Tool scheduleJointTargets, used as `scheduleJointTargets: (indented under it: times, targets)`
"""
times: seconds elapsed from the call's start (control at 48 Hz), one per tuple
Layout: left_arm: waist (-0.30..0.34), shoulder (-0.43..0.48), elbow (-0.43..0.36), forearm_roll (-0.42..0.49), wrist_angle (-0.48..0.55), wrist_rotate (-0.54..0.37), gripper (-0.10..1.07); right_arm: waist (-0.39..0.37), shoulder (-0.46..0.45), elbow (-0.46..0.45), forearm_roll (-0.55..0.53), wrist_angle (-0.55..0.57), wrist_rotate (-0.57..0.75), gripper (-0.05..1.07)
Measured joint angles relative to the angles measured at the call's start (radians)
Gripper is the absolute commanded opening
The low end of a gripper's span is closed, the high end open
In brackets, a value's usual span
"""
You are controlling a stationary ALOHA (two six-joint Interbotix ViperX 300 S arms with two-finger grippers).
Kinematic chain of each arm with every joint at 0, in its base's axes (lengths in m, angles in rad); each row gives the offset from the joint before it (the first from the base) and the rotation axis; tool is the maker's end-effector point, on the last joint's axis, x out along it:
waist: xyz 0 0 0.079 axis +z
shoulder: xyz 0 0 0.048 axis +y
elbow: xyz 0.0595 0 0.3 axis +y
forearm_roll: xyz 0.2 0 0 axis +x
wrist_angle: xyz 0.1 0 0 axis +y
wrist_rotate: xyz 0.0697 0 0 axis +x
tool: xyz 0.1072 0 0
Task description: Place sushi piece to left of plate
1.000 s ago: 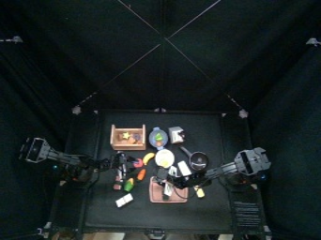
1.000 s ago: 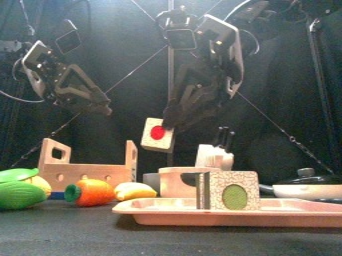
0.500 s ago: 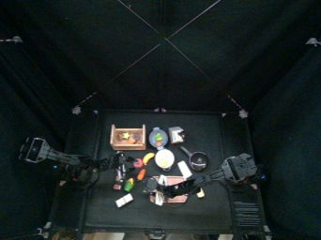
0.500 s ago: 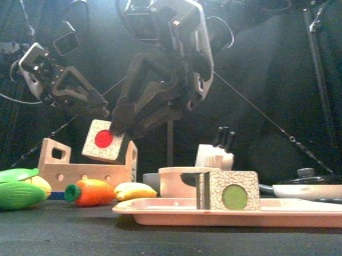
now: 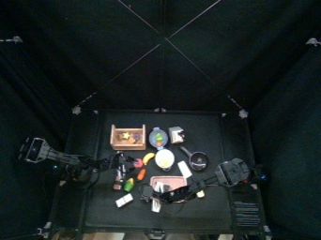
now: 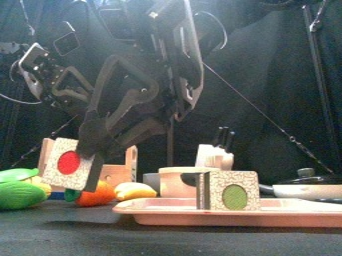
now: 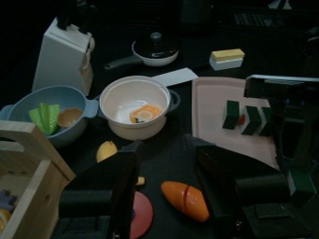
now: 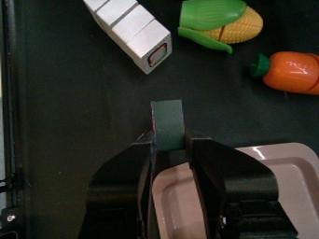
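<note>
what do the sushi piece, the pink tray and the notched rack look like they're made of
Sushi piece: seemingly painted wood; speckled white face, flat red centre, dark green wrap in the right gripper. Pink tray: likely glossy plastic; even colour, rounded raised rim. Rack: looks like unfinished pale wood or plywood, with flat cut edges, though painted plastic can't be ruled out.

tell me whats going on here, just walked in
The right gripper is shut on a sushi piece, white with a red centre, and holds it low over the left part of the table, near the toy carrot and the corn. Another sushi piece with a green centre stands on the pink tray. The left arm rests raised at the left. The piece is not yet set down.
</note>
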Motion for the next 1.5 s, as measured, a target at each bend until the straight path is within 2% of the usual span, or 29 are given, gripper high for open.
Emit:
scheduleJointTargets:
  times: [1.042, 1.354, 1.5]
  targets:
    - [-0.002, 0.0, 0.006, -0.002, 0.0, 0.0, 0.8, -0.003, 0.023, -0.005, 0.002, 0.018, 0.0, 0.65]
    - [-0.002, 0.0, 0.006, 0.0, 0.0, 0.0, 0.8, -0.003, 0.028, -0.011, 0.0, 0.04, 0.0, 0.8]
    - [0.0, 0.0, 0.006, 0.0, 0.0, 0.0, 0.8, -0.003, 0.029, -0.011, 0.0, 0.043, 0.0, 0.82]
